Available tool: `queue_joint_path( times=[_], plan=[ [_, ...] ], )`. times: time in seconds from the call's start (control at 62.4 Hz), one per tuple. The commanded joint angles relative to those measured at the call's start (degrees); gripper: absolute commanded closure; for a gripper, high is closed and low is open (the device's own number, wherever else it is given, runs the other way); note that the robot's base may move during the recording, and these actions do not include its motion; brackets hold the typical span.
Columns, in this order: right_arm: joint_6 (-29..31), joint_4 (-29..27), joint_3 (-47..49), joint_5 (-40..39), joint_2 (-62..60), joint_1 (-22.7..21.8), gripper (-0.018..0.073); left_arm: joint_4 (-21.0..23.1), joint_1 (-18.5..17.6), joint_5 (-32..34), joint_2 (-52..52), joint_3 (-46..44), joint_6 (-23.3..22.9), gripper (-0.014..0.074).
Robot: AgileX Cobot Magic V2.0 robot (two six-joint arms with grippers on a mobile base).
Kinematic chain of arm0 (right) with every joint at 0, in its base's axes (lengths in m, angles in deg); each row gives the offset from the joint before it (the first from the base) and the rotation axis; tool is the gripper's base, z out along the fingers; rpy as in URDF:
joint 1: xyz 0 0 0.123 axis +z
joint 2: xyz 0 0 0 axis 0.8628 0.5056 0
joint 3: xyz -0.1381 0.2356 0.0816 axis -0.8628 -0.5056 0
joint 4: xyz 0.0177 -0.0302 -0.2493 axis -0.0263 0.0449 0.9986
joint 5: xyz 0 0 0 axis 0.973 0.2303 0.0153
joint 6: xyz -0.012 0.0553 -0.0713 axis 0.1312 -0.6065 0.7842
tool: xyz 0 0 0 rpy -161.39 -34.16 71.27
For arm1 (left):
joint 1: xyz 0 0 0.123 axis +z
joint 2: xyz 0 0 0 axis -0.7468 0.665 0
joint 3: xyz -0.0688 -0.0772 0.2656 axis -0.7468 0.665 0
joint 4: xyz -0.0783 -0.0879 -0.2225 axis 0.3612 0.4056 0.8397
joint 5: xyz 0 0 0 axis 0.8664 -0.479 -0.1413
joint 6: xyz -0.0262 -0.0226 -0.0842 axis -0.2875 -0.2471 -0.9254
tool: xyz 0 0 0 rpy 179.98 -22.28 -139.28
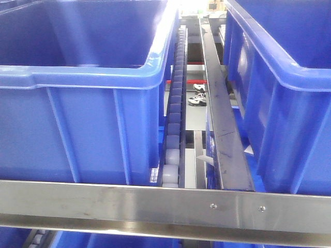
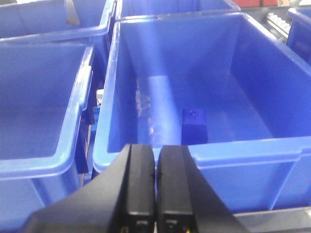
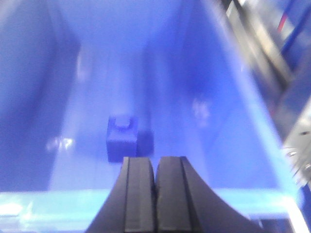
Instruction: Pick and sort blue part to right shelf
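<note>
Both pincers, left (image 2: 155, 194) and right (image 3: 156, 199), are pressed together above bins, 1 blue part (image 3: 122, 137) in each.

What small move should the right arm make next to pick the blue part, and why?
Probably open the right claw first. Its jaws are pressed shut and empty just above the near rim of the blue bin, and the blue part lies on the bin floor just beyond and slightly left. Shut jaws cannot straddle it on the way down.
</note>
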Motion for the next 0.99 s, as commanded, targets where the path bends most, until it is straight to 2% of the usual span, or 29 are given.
queue_joint_path(
  times=[0.0, 0.256, 0.897, 0.977],
  plan=[
    [0.3, 0.2, 1.5, -3.4, -3.4, -0.2, 0.0526, -0.3, -0.4, 5.5, 0.9, -1.3, -0.7, 0.0471],
    [0.3, -6.0, 1.5, -4.0, -8.8, -0.2, 0.0526, -0.3, -0.4, 5.2, 0.9, -1.2, -0.7, 0.0471],
    [0.2, -6.3, 1.5, -4.8, -8.8, -0.2, 0.0526, -0.1, -0.4, 5.2, 1.0, -0.9, -0.7, 0.0471],
    [0.2, -6.3, 1.5, -4.8, -8.8, -0.2, 0.0526, 1.3, 0.6, 6.5, 1.0, -0.7, -0.7, 0.0471]
  ],
)
